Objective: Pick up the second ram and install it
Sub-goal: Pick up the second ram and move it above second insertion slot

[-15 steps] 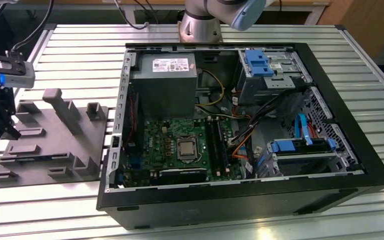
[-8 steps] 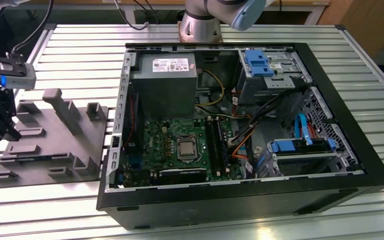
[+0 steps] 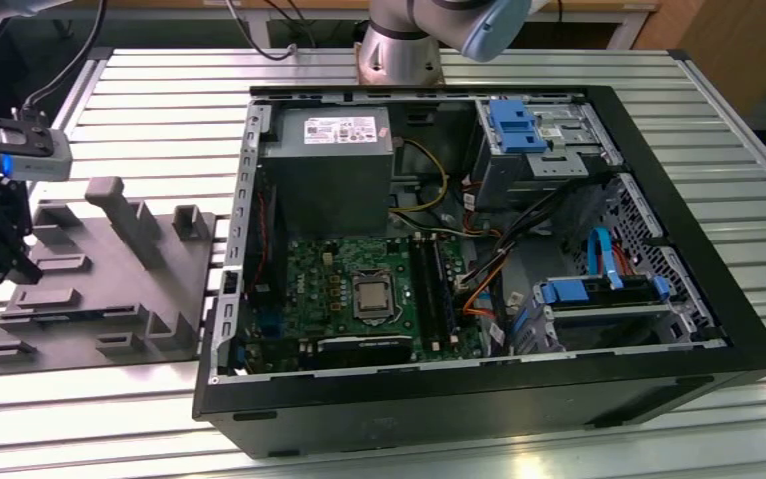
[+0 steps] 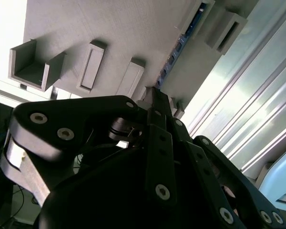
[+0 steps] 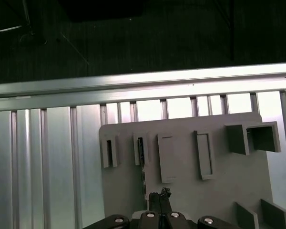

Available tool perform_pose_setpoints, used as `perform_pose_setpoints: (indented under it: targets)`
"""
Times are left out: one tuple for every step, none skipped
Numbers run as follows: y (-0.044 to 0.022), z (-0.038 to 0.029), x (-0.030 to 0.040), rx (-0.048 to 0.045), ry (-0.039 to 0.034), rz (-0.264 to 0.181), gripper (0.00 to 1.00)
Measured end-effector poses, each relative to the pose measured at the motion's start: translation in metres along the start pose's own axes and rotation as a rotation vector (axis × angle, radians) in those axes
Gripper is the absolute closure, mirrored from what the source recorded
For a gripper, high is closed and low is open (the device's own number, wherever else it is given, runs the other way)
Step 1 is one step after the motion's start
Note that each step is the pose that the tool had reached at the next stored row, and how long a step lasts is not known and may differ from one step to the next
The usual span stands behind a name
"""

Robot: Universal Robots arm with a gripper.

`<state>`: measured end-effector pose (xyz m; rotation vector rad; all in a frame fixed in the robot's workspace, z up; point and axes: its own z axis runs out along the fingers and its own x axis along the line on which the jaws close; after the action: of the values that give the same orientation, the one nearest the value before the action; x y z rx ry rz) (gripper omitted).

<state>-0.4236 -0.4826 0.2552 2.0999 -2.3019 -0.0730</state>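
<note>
— Where's the second ram (image 4: 179, 46)?
— Standing on edge in the grey tray (image 4: 109, 28), running straight ahead of the fingers (image 4: 158, 119). They're drawn together at its near end; they don't pinch it.
— Room to move?
— The tray edge is just beside them, then slatted surface (image 4: 248, 95). The computer case (image 3: 702, 339) is well apart.
— Writing?
— A white label (image 3: 336, 125) on the power supply, unreadable.

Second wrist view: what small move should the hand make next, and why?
Probably open the hand. Its tips look closed together near one end of the second ram, which stands on edge in the grey holder tray, apparently ungripped. In the first wrist view the stick lies just beside the tips, so they would likely need to part before straddling it.
</note>
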Motion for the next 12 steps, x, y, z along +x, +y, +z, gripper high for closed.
perform_pose_setpoints:
  targets:
    - [-0.0001,0.0005,0.0007,0.0,0.0001,0.0,0.89]
    - [-0.0002,0.001,0.0013,0.0,0.0,0.0,0.89]
    - [-0.0002,0.0017,0.0018,0.0,-0.0001,0.0,0.89]
    - [-0.0004,0.0025,0.0023,0.0002,-0.0001,0.0,0.89]
    - [-0.0005,0.0034,0.0029,0.0001,-0.0001,-0.001,0.89]
    - [-0.0005,0.0043,0.0034,0.0,0.0,-0.001,0.89]
    - [-0.0006,0.0051,0.0041,-0.0001,0.0001,-0.001,0.89]
    - [-0.0007,0.0058,0.0048,-0.0002,0.0002,-0.001,0.89]
    - [-0.0008,0.0067,0.0054,-0.0001,0.0001,-0.002,0.89]
    - [-0.0009,0.0074,0.0061,-0.0001,0.0001,-0.002,0.89]
    - [-0.001,0.0082,0.0067,0.0,0.0001,-0.002,0.89]
    - [-0.0011,0.009,0.0071,0.0,0.0001,-0.003,0.89]
